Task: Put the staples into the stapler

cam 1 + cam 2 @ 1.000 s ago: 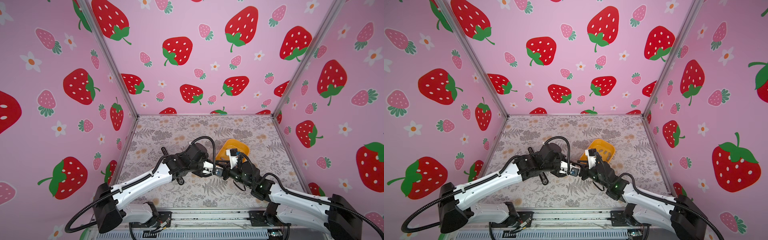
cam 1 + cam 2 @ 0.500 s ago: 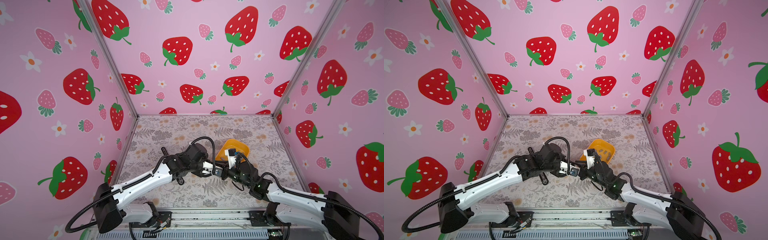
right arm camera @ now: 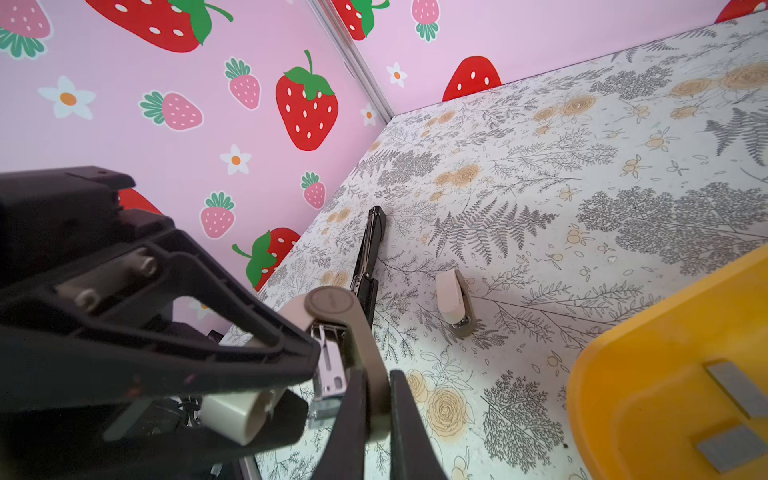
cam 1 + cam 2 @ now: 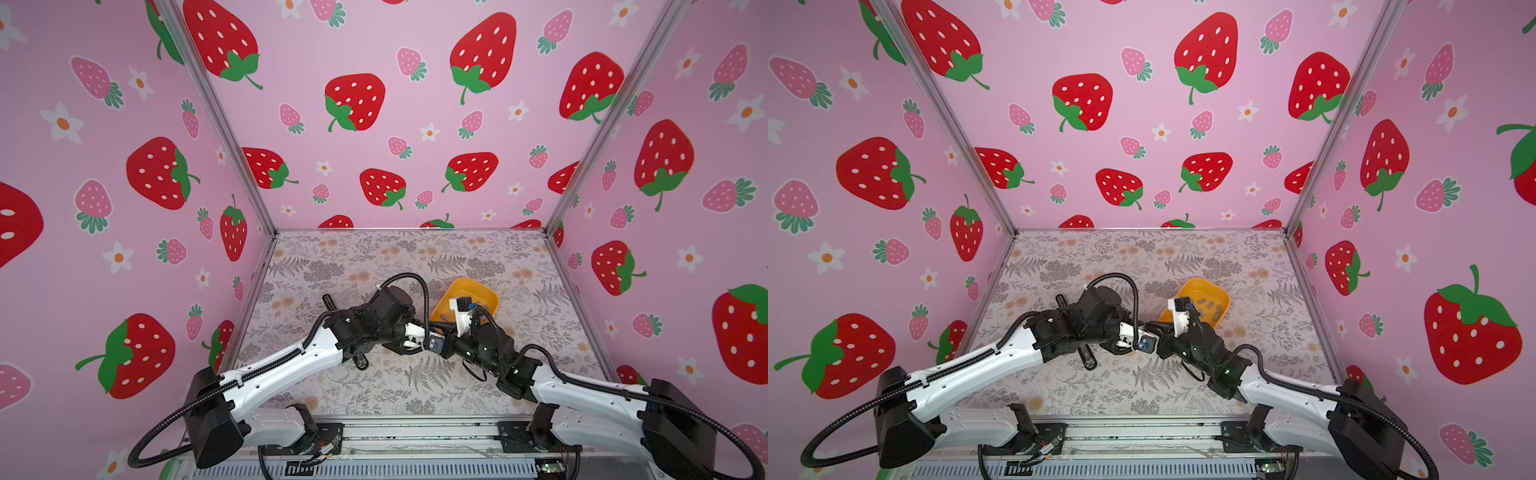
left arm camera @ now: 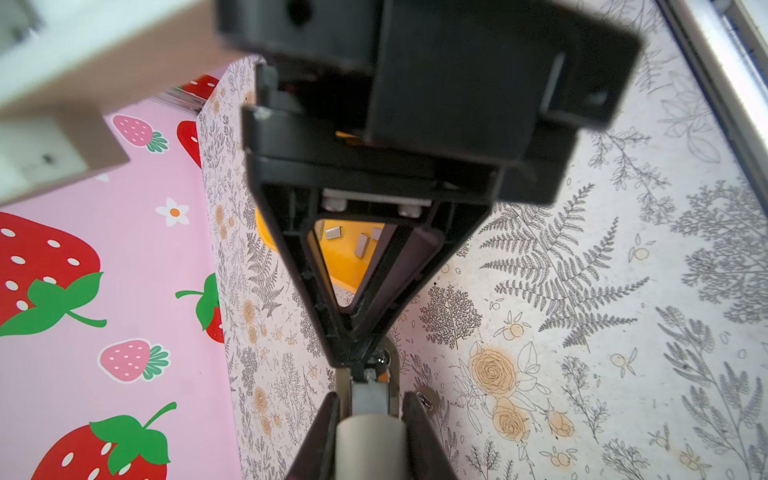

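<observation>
**Taupe stapler being held at both ends, magazine being exposed**

The taupe stapler (image 3: 332, 303) is being held between the two grippers near the middle of the table. The left gripper (image 5: 371, 399) is being clamped on the pale body, and the fingers of the right gripper (image 3: 376, 378) are being pressed together on the curved top arm. A metal magazine rail is being shown between arm and body, so the step is judged to be the swinging open of the top.

The staples (image 4: 1209, 308) are being left loose in the yellow tray (image 4: 1208, 287), just behind the grippers; none is being carried.

For this to be done well, the arm should be rotated about its round hinge, not dragged straight. Meanwhile the body is being held firm and level so that the rail is being turned up and within reach. A slip on the smooth arm is being risked if the pull is hurried.
</observation>
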Tool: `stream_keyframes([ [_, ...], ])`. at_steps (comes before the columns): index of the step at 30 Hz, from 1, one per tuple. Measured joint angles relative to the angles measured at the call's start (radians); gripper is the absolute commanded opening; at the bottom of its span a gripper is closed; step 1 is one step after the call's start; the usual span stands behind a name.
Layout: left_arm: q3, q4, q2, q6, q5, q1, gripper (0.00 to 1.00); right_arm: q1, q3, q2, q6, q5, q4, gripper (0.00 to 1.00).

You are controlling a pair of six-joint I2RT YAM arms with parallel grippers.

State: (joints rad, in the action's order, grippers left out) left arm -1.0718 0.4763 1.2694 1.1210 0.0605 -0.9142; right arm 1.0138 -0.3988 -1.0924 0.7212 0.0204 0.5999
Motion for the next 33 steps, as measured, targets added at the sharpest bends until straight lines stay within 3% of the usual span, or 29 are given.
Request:
stream_keyframes([
  [15,0.000,0.003,-0.001,-0.045,0.034,0.026,0.00,0.001,0.000,-0.036,0.012,0.009,0.047,0.07],
  [26,0.000,0.020,-0.025,-0.082,0.094,0.051,0.00,0.000,0.000,-0.074,0.012,0.003,0.094,0.15],
  [33,-0.002,-0.027,-0.058,-0.105,0.275,0.026,0.00,-0.003,0.000,-0.124,-0.003,0.015,0.037,0.26],
])
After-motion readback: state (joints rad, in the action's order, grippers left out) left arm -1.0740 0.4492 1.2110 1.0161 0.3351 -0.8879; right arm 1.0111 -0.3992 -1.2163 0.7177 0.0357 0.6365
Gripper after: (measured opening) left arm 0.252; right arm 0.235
